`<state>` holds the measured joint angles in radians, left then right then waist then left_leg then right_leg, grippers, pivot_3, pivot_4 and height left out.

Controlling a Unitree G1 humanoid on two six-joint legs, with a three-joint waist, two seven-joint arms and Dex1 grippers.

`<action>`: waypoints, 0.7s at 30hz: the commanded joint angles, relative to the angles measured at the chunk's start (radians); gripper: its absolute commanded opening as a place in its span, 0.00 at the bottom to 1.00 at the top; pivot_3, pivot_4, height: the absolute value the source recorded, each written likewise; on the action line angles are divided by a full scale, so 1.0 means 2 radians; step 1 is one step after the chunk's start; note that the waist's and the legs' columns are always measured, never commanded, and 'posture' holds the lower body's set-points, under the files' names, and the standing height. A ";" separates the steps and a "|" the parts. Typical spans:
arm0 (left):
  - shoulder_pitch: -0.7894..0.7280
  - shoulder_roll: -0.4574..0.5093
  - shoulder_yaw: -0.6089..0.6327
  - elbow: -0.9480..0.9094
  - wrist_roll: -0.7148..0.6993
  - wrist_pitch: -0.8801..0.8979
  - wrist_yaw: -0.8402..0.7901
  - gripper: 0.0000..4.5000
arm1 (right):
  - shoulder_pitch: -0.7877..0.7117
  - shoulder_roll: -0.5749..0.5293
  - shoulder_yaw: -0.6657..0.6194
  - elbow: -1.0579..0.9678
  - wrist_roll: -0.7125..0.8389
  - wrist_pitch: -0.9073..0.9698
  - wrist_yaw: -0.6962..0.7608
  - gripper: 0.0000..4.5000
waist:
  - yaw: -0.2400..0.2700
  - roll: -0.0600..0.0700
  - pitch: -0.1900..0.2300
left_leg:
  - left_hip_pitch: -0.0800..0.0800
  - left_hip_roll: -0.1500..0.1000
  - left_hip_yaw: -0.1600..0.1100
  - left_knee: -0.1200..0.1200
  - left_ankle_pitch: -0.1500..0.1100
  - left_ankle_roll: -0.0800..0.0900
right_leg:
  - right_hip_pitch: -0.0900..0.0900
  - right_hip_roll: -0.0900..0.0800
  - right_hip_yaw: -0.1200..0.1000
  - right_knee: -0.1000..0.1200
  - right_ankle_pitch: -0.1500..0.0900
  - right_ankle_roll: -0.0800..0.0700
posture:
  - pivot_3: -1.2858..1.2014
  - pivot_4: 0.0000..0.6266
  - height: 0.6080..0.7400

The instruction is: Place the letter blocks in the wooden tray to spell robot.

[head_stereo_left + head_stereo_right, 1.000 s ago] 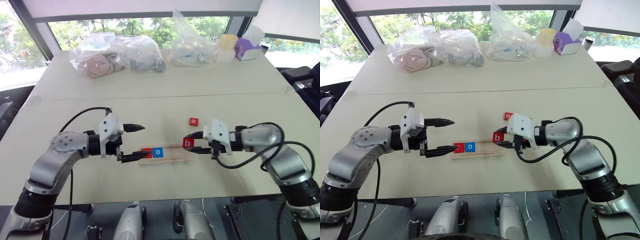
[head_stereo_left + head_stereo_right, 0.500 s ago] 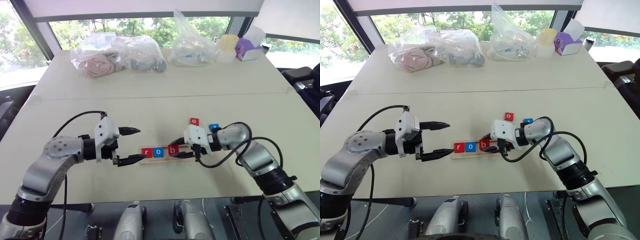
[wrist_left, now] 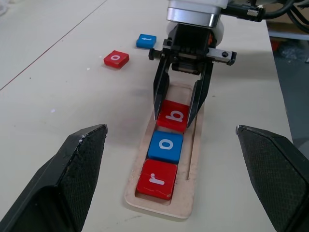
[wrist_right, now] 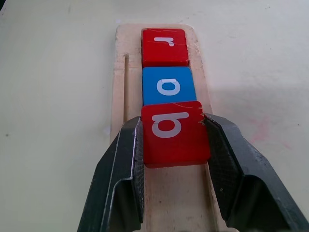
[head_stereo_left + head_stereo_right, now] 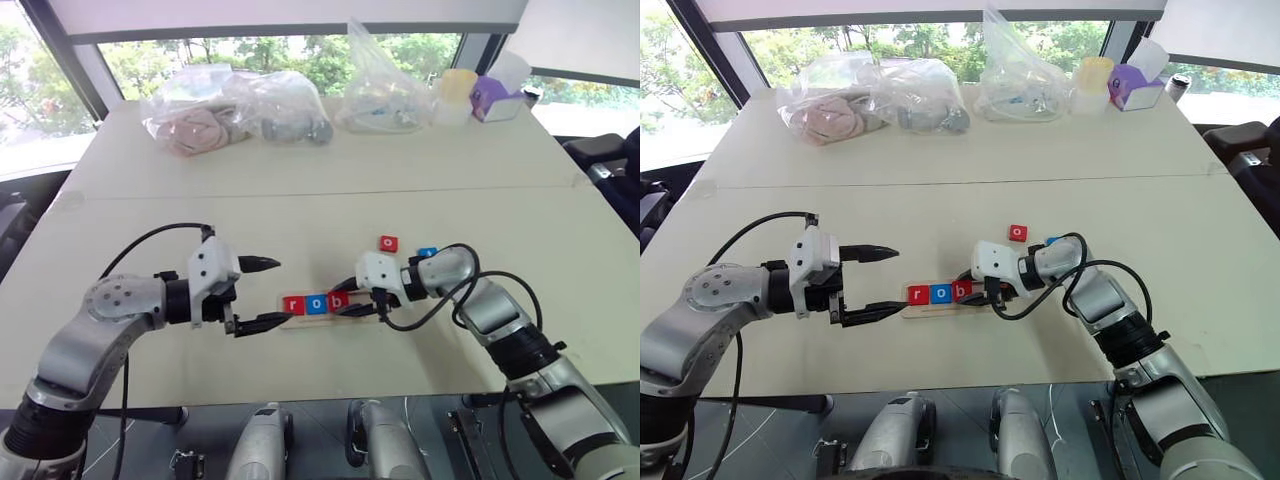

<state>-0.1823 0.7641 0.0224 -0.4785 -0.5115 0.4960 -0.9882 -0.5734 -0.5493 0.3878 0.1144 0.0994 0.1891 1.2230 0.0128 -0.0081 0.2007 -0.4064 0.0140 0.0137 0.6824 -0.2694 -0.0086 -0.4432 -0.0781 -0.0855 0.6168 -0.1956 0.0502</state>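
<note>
Wooden tray [image 3: 192, 159]: pale, smooth wood, long and narrow, raised rim, rounded corners, a thin groove along one long side. It lay on the matt cream worktop [image 5: 300, 190] between the two arms.

Three flat square letter blocks with glossy faces and white lowercase letters sat in a touching row from the tray's left end: red r block [image 3: 157, 178], blue o block [image 3: 165, 145], red b block [image 3: 174, 115]. The b block showed a chipped edge in the right wrist view.

Right gripper [image 3: 177, 109]: jaws closed on the b block, one black finger [image 4: 120, 169] against each side, the block down in the tray just beside the o. The fingers' inner faces looked finely ribbed.

Left gripper [image 5: 270, 294]: jaws wide open, holding nothing, at the tray's left end; its pads [image 3: 72, 183] were coarse and dotted, cut off by the edge of the left wrist view.

Loose on the worktop beyond the tray: a red o block [image 5: 388, 243], and a blue block [image 5: 427, 252] partly hidden behind the right arm in the eye views; its letter, a t, was clear in the left wrist view.

A second earlier the right gripper held the b block clear of the tray's right end; now it was set in third place. The left gripper had shifted only slightly.

Far edge: crumpled clear plastic bags [image 5: 235, 115], contents unclear.
</note>
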 commanded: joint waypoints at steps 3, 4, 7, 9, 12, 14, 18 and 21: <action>-0.007 0.002 0.011 -0.018 -0.011 0.001 0.009 1.00 | -0.014 0.009 -0.003 0.008 -0.003 -0.006 0.003 0.26 | 0.000 0.000 0.000 | 0.000 0.000 0.000 0.000 0.000 0.000 | 0.000 0.000 0.000 0.000 0.000 0.000 | 0.52 0.24 1.00; -0.007 0.002 0.011 -0.018 -0.011 0.001 0.010 1.00 | -0.014 0.010 -0.003 0.009 -0.003 -0.006 0.004 0.26 | 0.000 0.000 0.000 | 0.000 0.000 0.000 0.000 0.000 0.000 | 0.000 0.000 0.000 0.000 0.000 0.000 | 0.52 0.24 1.00; -0.008 0.001 0.009 -0.017 -0.010 0.000 0.012 1.00 | -0.015 0.013 -0.002 0.012 -0.005 -0.005 0.005 0.26 | 0.000 0.000 0.000 | 0.000 0.000 0.000 0.000 0.000 0.000 | 0.000 0.000 0.000 0.000 0.000 0.000 | 0.52 0.24 1.00; -0.009 0.000 0.009 -0.017 -0.009 0.000 0.013 1.00 | -0.016 0.015 -0.002 0.013 -0.006 -0.004 0.006 0.26 | 0.000 0.000 0.000 | 0.000 0.000 0.000 0.000 0.000 0.000 | 0.000 0.000 0.000 0.000 0.000 0.000 | 0.52 0.24 1.00; -0.008 0.000 0.008 -0.017 -0.010 -0.001 0.015 1.00 | -0.017 0.017 -0.002 0.013 -0.007 -0.001 0.007 0.26 | 0.000 0.000 0.000 | 0.000 0.000 0.000 0.000 0.000 0.000 | 0.000 0.000 0.000 0.000 0.000 0.000 | 0.52 0.24 1.00; -0.008 0.000 0.009 -0.018 -0.010 -0.001 0.017 1.00 | -0.017 0.017 0.000 0.012 -0.009 0.000 0.008 0.26 | 0.000 0.000 0.000 | 0.000 0.000 0.000 0.000 0.000 0.000 | 0.000 0.000 0.000 0.000 0.000 0.000 | 0.52 0.24 1.00; -0.011 -0.001 0.008 -0.016 -0.009 -0.002 0.018 1.00 | -0.017 0.017 0.001 0.011 -0.010 0.005 0.013 0.26 | 0.000 0.000 0.000 | 0.000 0.000 0.000 0.000 0.000 0.000 | 0.000 0.000 0.000 0.000 0.000 0.000 | 0.52 0.24 1.00; -0.030 -0.002 0.005 -0.010 -0.010 0.005 0.021 1.00 | -0.016 0.017 0.001 0.008 -0.009 0.011 0.014 0.26 | 0.000 0.000 0.000 | 0.000 0.000 0.000 0.000 0.000 0.000 | 0.000 0.000 0.000 0.000 0.000 0.000 | 0.52 0.24 1.00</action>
<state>-0.2164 0.7608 0.0208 -0.4812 -0.5138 0.5021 -0.9522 -0.5908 -0.5204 0.3878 0.1496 0.0820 0.2069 1.2450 0.0134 -0.0081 0.2007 -0.4061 0.0139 0.0136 0.6825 -0.2694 -0.0086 -0.4431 -0.0779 -0.0855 0.6170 -0.1954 0.0503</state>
